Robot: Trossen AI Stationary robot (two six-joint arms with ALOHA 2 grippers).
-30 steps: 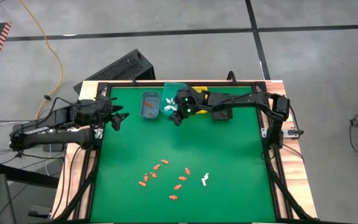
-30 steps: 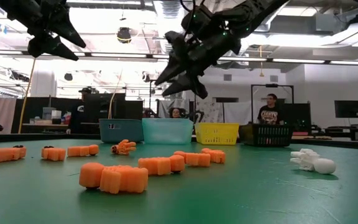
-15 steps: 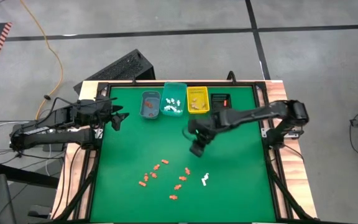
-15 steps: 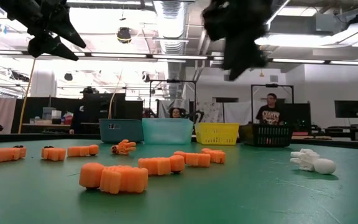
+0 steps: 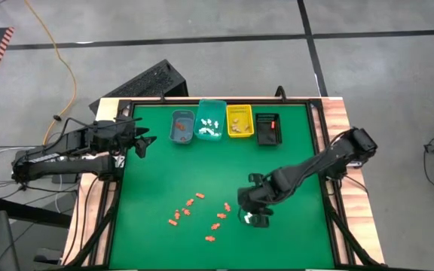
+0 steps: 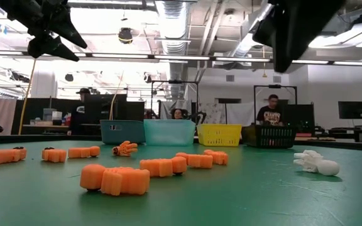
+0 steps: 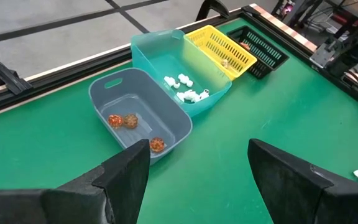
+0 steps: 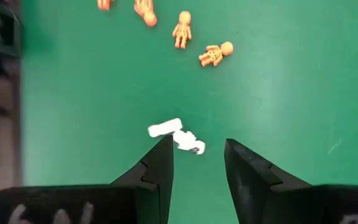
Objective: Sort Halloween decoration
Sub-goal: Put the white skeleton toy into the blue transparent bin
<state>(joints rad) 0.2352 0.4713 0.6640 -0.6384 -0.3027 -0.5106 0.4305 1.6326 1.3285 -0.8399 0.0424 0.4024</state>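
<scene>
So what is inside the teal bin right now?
The teal bin holds a cluster of small white pieces on its floor. Its near wall hides part of the floor in the left wrist view, so the exact count stays unclear.

Four bins, blue, teal, yellow and black, line the green table's far edge.
</scene>
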